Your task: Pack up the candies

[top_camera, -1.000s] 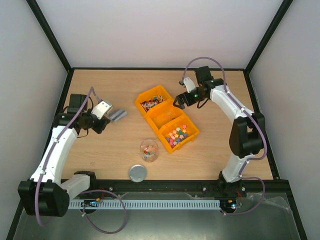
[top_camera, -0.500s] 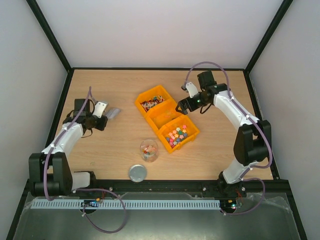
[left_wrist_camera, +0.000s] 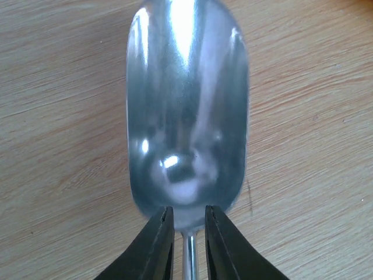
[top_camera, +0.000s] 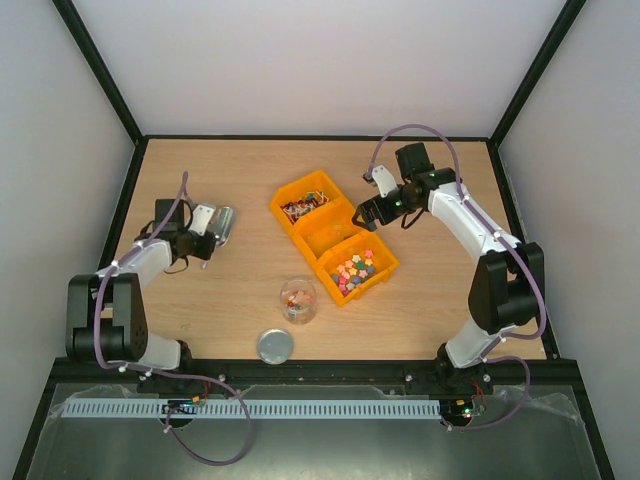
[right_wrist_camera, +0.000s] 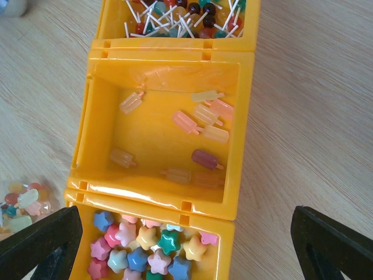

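Note:
The candies (top_camera: 300, 207) are thin white-stick sweets in red, green and dark colours, heaped in the far orange bin (top_camera: 318, 186); they also show at the top of the right wrist view (right_wrist_camera: 180, 17). A metal scoop (left_wrist_camera: 186, 116) lies empty on the table at the left (top_camera: 223, 224). My left gripper (left_wrist_camera: 189, 219) straddles its thin handle, jaws slightly apart with a gap on each side. My right gripper (right_wrist_camera: 186, 239) hangs wide open above the bins (top_camera: 362, 207), holding nothing.
The middle bin (right_wrist_camera: 87, 128) holds pastel popsicle pieces and the near bin (right_wrist_camera: 224, 233) holds coloured stars. A glass jar (top_camera: 298, 299) with a few sweets stands in front of the bins, its round metal lid (top_camera: 275, 346) beside the near edge.
The left arm has pulled back and turned the scoop to point away, and its jaws have loosened off the handle. The right gripper shifted slightly to the right, still open.

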Robot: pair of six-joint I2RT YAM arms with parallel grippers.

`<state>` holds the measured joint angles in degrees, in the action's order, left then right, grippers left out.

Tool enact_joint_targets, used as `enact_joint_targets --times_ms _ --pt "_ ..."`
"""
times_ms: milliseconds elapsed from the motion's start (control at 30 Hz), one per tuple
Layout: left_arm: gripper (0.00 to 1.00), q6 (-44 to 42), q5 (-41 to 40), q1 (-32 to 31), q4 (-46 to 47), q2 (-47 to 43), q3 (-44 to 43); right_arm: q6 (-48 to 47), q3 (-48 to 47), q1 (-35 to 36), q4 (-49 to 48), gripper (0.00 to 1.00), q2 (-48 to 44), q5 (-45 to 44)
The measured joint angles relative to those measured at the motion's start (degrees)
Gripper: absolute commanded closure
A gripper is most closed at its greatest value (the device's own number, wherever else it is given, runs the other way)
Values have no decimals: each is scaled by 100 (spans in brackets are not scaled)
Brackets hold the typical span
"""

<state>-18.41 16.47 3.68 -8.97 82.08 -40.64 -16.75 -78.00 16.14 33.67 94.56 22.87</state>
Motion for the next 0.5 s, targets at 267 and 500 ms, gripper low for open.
enact_joint_targets --times_ms 267,500 --pt "71 -181 114 81 -297 -116 -2 2 -7 0 0 1 4 24" --pt "44 -345 273 122 -894 -522 -212 -2 -22 0 0 1 7 136"
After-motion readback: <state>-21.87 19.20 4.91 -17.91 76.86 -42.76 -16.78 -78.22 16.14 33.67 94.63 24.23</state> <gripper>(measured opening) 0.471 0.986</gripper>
